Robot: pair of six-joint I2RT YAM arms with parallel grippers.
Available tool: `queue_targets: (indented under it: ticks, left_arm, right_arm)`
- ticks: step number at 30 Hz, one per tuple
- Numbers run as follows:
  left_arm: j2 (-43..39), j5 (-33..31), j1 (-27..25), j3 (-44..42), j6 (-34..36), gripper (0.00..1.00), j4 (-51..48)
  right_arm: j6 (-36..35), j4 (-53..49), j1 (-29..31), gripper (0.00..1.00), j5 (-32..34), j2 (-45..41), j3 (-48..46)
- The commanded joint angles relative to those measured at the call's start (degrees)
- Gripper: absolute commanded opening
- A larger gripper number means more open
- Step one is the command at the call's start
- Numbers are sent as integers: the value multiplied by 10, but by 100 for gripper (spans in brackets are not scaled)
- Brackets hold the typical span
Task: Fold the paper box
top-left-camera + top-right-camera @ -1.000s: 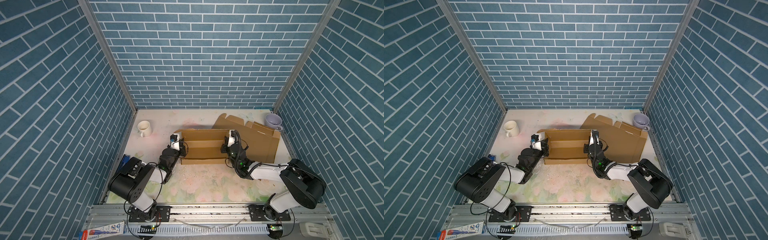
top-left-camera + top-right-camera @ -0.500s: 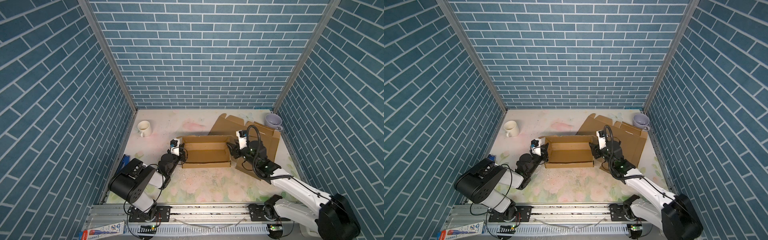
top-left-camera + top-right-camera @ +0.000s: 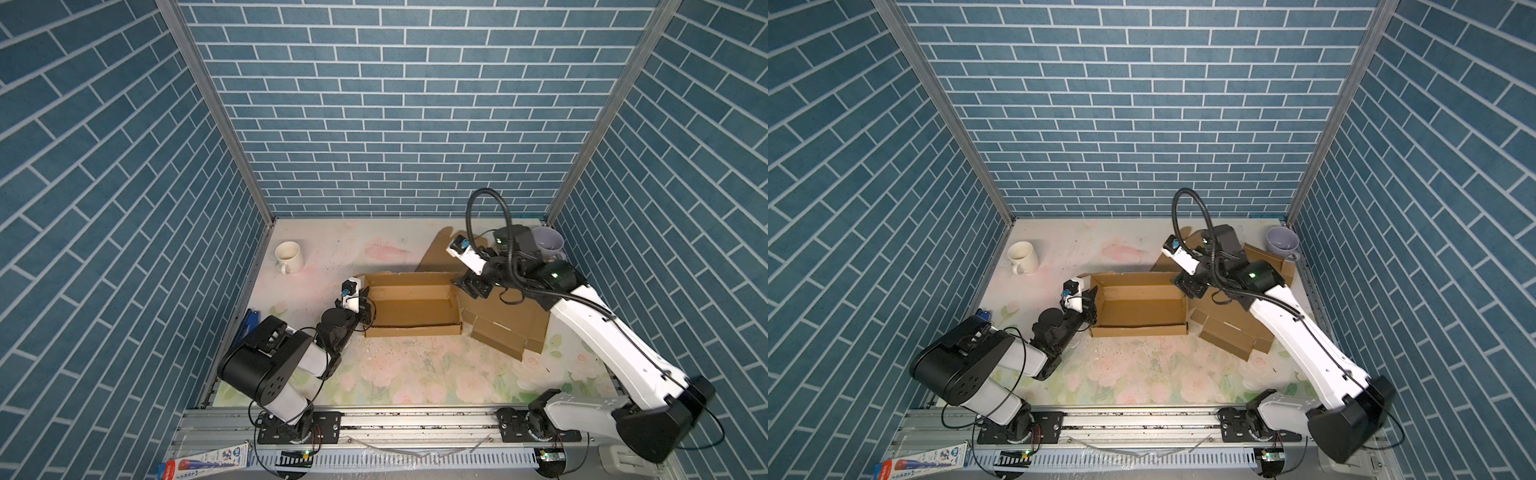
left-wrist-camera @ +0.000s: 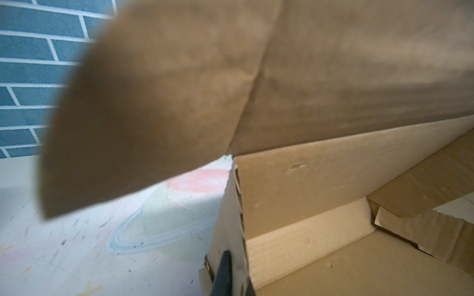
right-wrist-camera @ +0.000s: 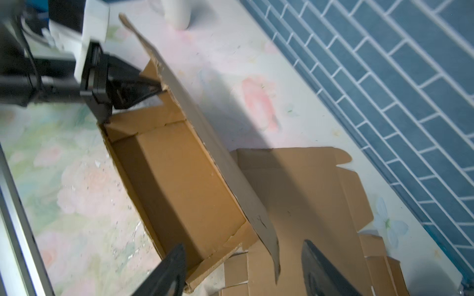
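The paper box (image 3: 411, 309) (image 3: 1142, 309) is brown cardboard, standing as an open tray mid-table. A separate flat piece of cardboard spreads to the right and back. My left gripper (image 3: 367, 306) (image 3: 1093, 302) is low at the tray's left end, shut on the end wall (image 4: 232, 230). The right wrist view shows it too (image 5: 146, 88). My right gripper (image 3: 468, 287) (image 3: 1188, 287) hangs open above the tray's right end. Its dark fingers (image 5: 171, 269) are above the back wall's end flap (image 5: 269, 238) without touching it.
A cream mug (image 3: 288, 257) stands at the back left and a lavender cup (image 3: 549, 243) in the back right corner. A blue object (image 3: 249, 326) lies by the left wall. A printed carton (image 3: 208, 457) sits on the front rail.
My right gripper has opened, let go of the box's right end, and risen back and to the right. The end walls have come up into a tray. The left gripper stays shut.
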Motion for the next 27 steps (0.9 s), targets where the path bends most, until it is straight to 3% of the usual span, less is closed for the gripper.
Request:
queue_targets:
  ticks: [1,5,8,13,18,23,27]
  left_arm:
    - [20,24,-8,-15,9,0,-71]
    - [26,25,-8,-17,12,0,-66]
    - [31,24,-8,-17,12,0,-62]
    - [37,21,-8,-18,12,0,-57]
    - [31,8,-8,-27,6,0,-45]
    - [-29,-14,-8,-42,-13,18,-72]
    - [-163,-40,-10,-40,-12,32,-209]
  right_arm:
    - [-105,-89,14,71,-15,75,83]
    - [-128,-112,22,68,-38,162,159]
    - [-140,-154,30,61,-66,214,209]
    - [-139,-192,36,38,-111,245,223]
    - [-109,-144,40,13,-137,223,140]
    - [-75,-64,50,9,-136,193,36]
    - [-54,-3,58,6,-128,180,-23]
